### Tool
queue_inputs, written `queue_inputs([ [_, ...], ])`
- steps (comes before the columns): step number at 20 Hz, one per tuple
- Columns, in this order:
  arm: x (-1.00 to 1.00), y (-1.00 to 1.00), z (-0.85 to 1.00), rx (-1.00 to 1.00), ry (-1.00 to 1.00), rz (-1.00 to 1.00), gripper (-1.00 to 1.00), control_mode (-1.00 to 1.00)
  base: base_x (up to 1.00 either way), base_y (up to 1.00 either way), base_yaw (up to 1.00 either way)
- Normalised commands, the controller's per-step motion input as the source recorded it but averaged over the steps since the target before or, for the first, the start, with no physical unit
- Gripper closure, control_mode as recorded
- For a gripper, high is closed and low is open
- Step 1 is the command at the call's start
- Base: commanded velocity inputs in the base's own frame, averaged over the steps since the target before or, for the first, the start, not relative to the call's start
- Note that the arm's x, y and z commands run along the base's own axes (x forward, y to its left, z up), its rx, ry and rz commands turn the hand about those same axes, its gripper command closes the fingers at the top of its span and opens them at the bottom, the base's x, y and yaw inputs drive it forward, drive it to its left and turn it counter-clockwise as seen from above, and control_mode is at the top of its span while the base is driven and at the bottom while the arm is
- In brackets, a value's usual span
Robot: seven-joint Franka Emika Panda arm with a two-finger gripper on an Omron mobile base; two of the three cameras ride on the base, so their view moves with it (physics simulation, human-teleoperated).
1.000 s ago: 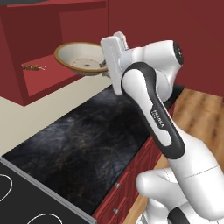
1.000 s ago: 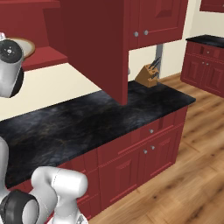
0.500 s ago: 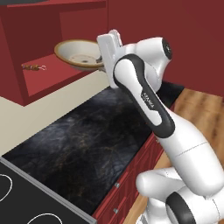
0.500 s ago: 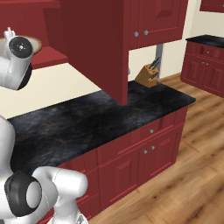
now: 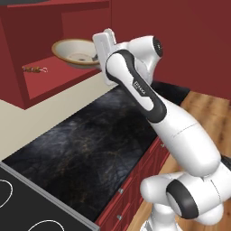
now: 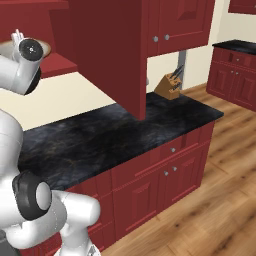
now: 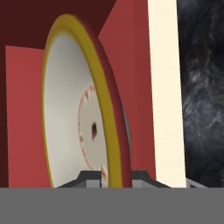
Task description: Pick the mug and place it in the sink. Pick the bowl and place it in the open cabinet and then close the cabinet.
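— What did your left base view show?
— The gripper (image 5: 95,57) was clamped on the rim of the bowl (image 5: 74,50), held at the mouth of the open cabinet (image 5: 54,74), just above its red shelf. Since half a second ago you'd carried it slightly further in.

— And the right base view?
— The arm's elbow sat a little higher than before; the cabinet door (image 6: 112,50) hung open.

— The hand view?
— Your fingertips (image 7: 89,178) pinched the bowl's rim (image 7: 109,131), one each side.
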Motion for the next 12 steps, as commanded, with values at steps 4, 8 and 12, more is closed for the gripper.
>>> queue_inputs([
  [4,0.26,0.13,-0.03,0.0,0.0,0.0,1.0,-1.0,0.0,0.0,0.0],
  [8,0.27,0.1,-0.1,0.0,0.0,0.0,1.0,-1.0,0.0,0.0,0.0],
  [12,0.36,0.14,-0.24,0.0,0.02,0.0,1.0,-1.0,0.0,0.0,0.0],
])
